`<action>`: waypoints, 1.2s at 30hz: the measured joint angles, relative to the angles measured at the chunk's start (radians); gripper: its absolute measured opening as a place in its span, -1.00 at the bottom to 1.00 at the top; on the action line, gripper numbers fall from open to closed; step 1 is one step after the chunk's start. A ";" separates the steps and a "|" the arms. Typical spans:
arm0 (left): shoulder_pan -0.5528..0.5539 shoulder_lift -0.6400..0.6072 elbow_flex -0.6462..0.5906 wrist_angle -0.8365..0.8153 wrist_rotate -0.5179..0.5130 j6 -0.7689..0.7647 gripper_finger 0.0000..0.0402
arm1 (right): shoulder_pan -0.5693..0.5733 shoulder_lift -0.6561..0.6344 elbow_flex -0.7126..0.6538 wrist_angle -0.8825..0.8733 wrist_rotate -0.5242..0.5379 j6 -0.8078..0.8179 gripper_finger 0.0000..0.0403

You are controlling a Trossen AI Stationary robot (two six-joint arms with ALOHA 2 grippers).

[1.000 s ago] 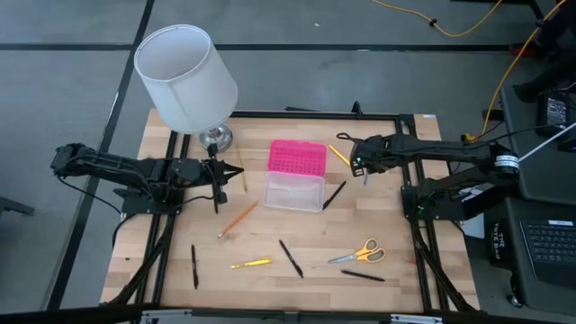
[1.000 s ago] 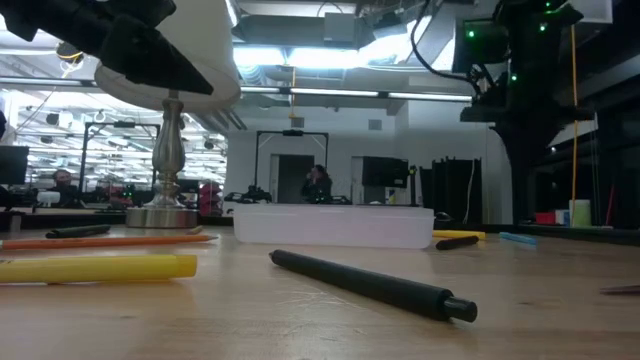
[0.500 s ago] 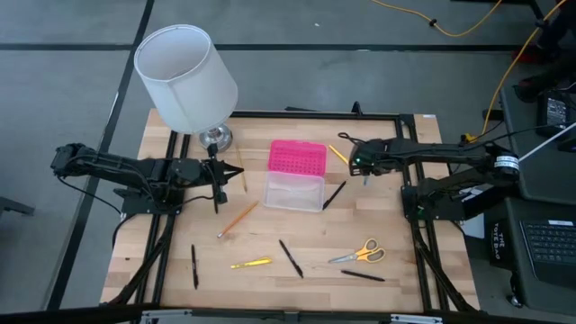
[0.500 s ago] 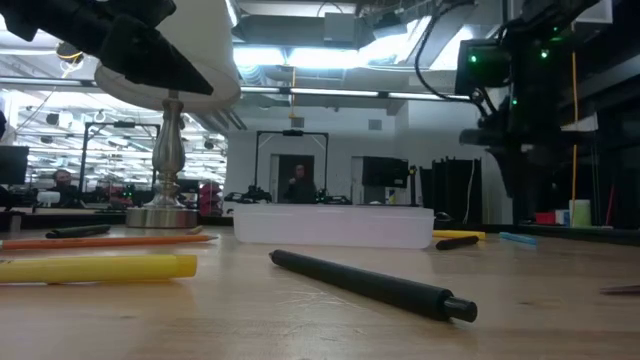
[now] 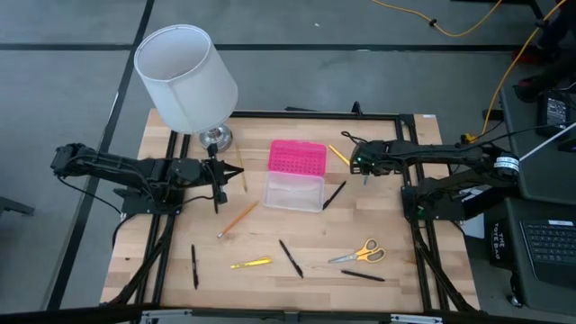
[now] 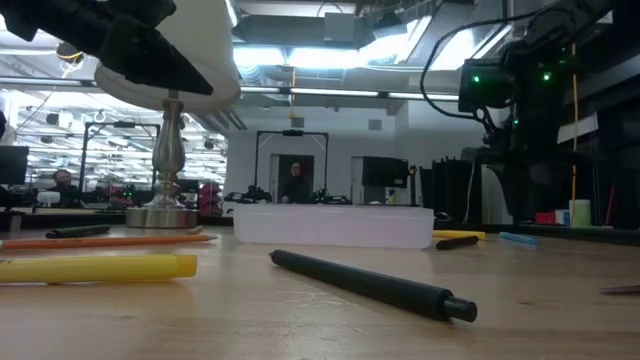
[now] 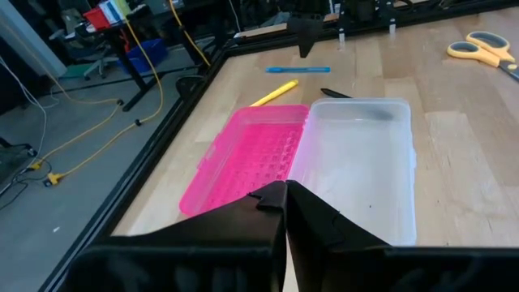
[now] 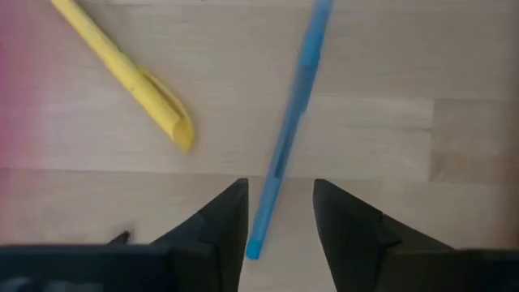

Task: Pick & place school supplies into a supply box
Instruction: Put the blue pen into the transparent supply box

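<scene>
The supply box lies open mid-table, its pink lid (image 5: 297, 157) on the far side and its clear base (image 5: 294, 192) nearer. To its right, my right gripper (image 5: 364, 171) points down, open, over a blue pen (image 8: 288, 138). Its fingers (image 8: 223, 223) stand on either side of the pen's near end, and no touch shows. A yellow pen (image 8: 130, 77) lies beside it. My left gripper (image 5: 216, 193) waits shut, left of the box. More pens, a pencil (image 5: 238, 219) and yellow-handled scissors (image 5: 358, 253) lie flat on the near half.
A lamp with a white shade (image 5: 184, 76) stands at the far left, its metal foot (image 5: 214, 138) close to my left gripper. A black pen (image 5: 334, 194) lies just right of the clear base. A black frame (image 5: 405, 117) borders the wooden table.
My right gripper has come down toward the blue pen, shifting slightly toward the box. The pens and the box lie as before.
</scene>
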 joint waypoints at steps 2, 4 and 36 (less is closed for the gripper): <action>0.000 0.000 0.000 0.000 0.000 0.000 -0.98 | -0.005 0.000 -0.021 0.029 0.000 0.000 -0.28; 0.000 0.000 0.000 0.000 0.000 0.000 -0.98 | -0.008 0.000 -0.042 0.067 0.000 -0.001 -0.28; 0.000 0.000 0.000 0.000 0.000 0.000 -0.98 | -0.084 0.159 -0.088 0.221 0.046 -0.057 -0.28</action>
